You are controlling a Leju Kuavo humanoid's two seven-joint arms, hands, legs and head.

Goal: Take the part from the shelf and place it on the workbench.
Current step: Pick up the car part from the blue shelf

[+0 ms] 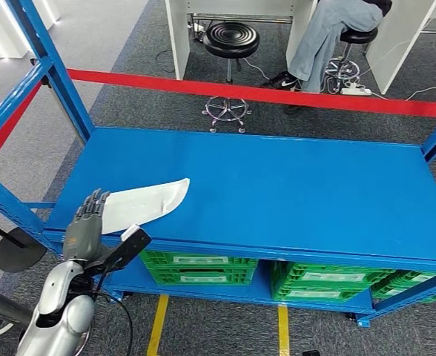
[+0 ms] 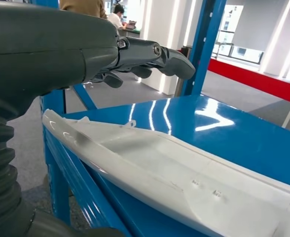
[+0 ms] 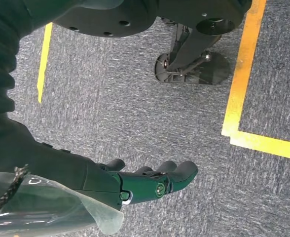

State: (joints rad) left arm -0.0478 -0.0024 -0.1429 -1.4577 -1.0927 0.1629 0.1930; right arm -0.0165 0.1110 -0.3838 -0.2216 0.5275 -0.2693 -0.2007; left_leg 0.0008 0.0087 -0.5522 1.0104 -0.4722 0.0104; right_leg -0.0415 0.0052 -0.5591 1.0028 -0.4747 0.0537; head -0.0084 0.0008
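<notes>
A long white curved plastic part (image 1: 143, 203) lies flat on the blue shelf top (image 1: 294, 193), near its front left corner. The left wrist view shows the part (image 2: 162, 173) close up, stretching across the glossy blue surface. My left hand (image 1: 85, 222) hovers at the part's near end with fingers slightly curled and close together, holding nothing; its fingers (image 2: 151, 54) stay above the part without touching. My right hand (image 3: 151, 182) hangs down over the grey carpet, fingers extended and empty.
Green crates (image 1: 199, 268) sit on the lower shelf. Blue uprights (image 1: 53, 67) stand at the shelf's left end. A red barrier band (image 1: 260, 93) runs behind. Beyond it are a black stool (image 1: 230, 41) and a seated person (image 1: 328, 37). Yellow floor lines (image 1: 159, 326) lie below.
</notes>
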